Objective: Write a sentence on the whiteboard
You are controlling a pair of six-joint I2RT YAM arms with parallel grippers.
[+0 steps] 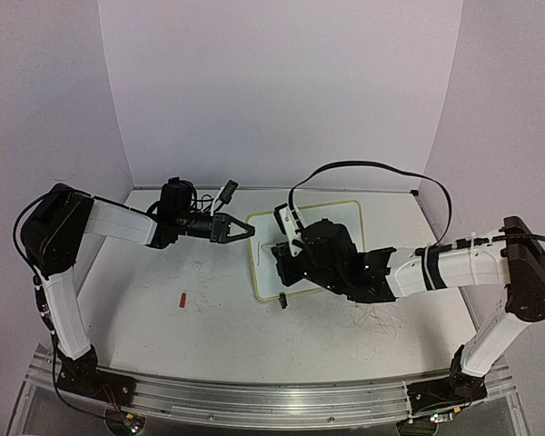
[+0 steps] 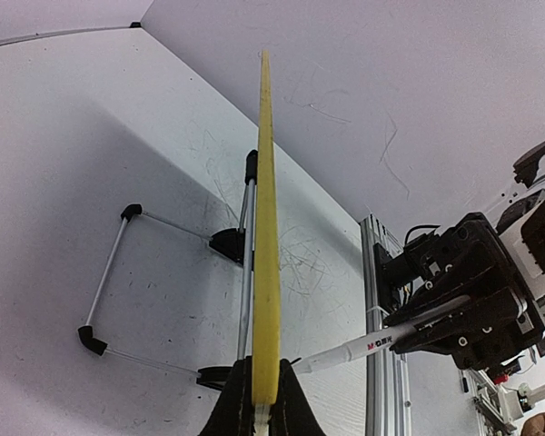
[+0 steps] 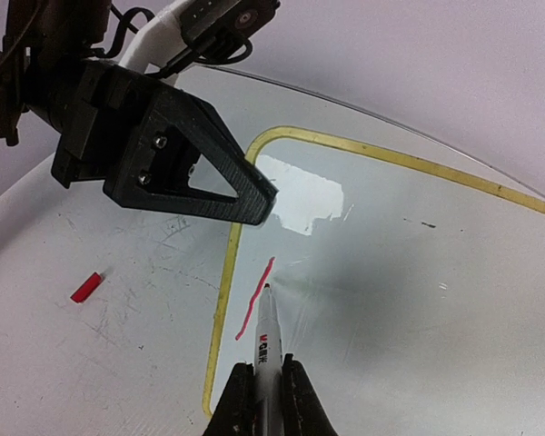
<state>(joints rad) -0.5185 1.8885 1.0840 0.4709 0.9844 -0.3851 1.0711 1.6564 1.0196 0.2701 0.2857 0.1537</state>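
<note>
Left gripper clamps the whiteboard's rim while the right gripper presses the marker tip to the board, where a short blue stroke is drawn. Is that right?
Not quite: the stroke is red, not blue, as the right wrist view shows. The rest holds: the left gripper clamps the whiteboard rim, and the right gripper holds the marker tip on the board.

The whiteboard [image 3: 418, 272] is finished in white and edged in pale yellow; a red stroke [image 3: 252, 302] is drawn on it. The marker [image 3: 269, 343] is white, lettered in red. The white tabletop [image 3: 118, 363] is patterned with grey scribbles. A loose piece [image 3: 85, 286] is coloured red.
</note>
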